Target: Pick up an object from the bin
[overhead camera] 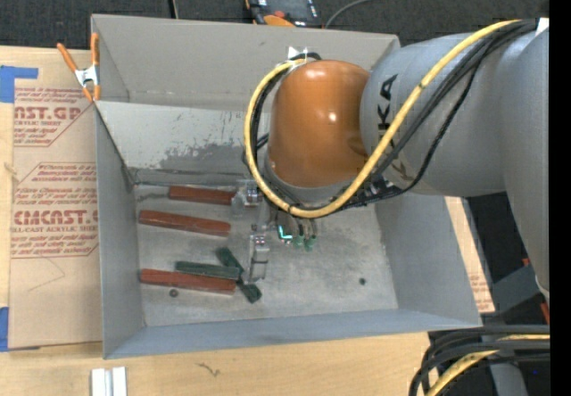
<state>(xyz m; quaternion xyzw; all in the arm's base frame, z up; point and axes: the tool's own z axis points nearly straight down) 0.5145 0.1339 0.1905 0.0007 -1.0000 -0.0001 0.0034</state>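
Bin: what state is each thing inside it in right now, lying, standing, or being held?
Gripper: lowered into the bin, over the green bits.
Top red stick: lying flat, untouched.
Middle red stick: lying flat, untouched.
Bottom red stick: lying flat, against the green strip.
Green strip: lying flat along that stick.
Green bits: lying loose by the gripper.

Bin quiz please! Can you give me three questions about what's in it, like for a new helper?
1. True or false: the red-brown sticks lie toward the view's left side of the bin.
2. How many red-brown sticks are there?
3. What lies nearest the tool? A) dark green pieces B) a yellow ball C) a blue cup
Key: 1 true; 2 three; 3 A.
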